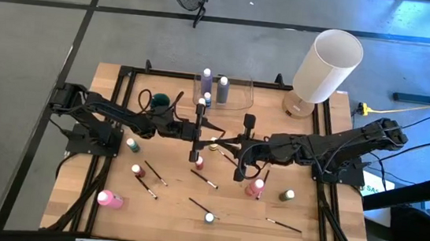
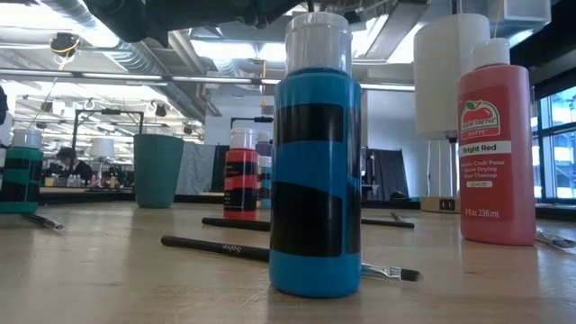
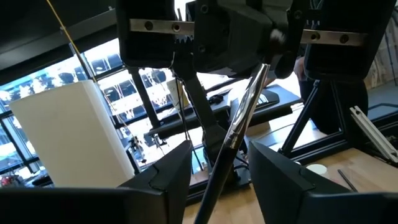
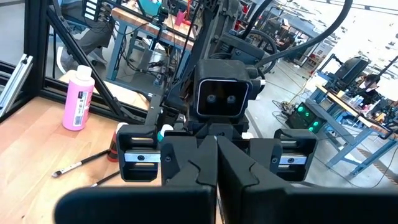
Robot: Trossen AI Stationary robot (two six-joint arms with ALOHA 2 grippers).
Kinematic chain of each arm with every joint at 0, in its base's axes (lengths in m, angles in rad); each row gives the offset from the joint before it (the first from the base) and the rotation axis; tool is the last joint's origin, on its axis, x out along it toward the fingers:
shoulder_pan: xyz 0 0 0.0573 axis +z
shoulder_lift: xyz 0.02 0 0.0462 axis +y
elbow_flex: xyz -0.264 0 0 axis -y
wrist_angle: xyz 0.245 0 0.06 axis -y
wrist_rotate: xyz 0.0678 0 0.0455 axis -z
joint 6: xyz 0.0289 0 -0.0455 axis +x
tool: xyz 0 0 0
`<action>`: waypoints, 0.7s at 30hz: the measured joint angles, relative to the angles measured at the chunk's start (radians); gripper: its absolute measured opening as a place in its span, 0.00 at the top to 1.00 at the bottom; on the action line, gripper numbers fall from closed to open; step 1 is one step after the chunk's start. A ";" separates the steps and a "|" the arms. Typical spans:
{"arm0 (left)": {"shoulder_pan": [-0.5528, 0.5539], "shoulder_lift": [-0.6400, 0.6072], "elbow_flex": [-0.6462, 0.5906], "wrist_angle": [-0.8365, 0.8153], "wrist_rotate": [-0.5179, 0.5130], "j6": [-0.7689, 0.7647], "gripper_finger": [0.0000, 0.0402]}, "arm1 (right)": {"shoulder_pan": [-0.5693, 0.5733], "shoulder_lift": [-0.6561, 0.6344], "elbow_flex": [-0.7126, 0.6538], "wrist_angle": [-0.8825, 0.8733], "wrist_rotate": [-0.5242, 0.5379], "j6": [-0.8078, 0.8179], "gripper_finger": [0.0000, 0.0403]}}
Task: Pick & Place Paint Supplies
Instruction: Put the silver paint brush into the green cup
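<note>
Near table centre, the left gripper (image 1: 197, 131) is met by the right gripper (image 1: 228, 147), which reaches in from 3 o'clock; a brush (image 3: 233, 140) is seen between the left fingers (image 3: 163, 173) in the left wrist view, jaws partly open around its shaft; whether it is clamped cannot be told; the right gripper's jaws are shut, and what they hold, if anything, cannot be told; its tips point straight at the left wrist, so a brush handover between the arms is judged likely; other supplies lie scattered toward 6 o'clock: a pink bottle (image 1: 109, 199) standing at 7 o'clock, a second pink bottle (image 1: 254, 188) just below the right gripper, a green bottle (image 1: 286, 195) at 5 o'clock, loose brushes (image 1: 204, 179) between them; more bottles (image 1: 222, 89) stand in the clear container (image 1: 239, 96) at 12 o'clock, judged the drop spot; a teal cup (image 1: 161, 99) sits at 11 o'clock and a white cylinder (image 1: 327, 66) at 1 o'clock; the surface is pale wood (image 1: 171, 211) inside a black frame; in the low view a blue bottle (image 2: 315, 171) and a red bottle (image 2: 496, 153) are seen close, a brush lying behind them; the room is an open workshop with a grey floor and benches, a person seated far off.
</note>
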State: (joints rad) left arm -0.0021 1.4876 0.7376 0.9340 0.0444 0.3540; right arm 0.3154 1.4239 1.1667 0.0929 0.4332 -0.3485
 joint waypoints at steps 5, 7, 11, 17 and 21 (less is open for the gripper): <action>0.000 0.000 0.000 0.000 -0.003 0.006 0.72 | 0.000 0.002 0.000 -0.001 0.000 0.001 1.00; 0.000 0.000 0.000 -0.001 -0.005 0.013 0.75 | 0.000 0.010 0.000 -0.002 0.002 0.002 1.00; 0.000 0.000 0.000 -0.002 -0.013 0.020 0.84 | -0.004 0.032 0.000 0.007 0.009 0.001 1.00; -0.001 0.000 -0.002 -0.013 -0.019 0.015 0.95 | -0.021 0.045 0.000 0.020 0.013 0.002 1.00; -0.001 0.000 -0.002 -0.014 -0.020 0.006 0.95 | -0.021 0.045 0.000 0.019 0.011 -0.009 0.99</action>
State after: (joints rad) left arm -0.0029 1.4876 0.7361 0.9199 0.0244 0.3603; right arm 0.2943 1.4689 1.1671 0.1115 0.4442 -0.3572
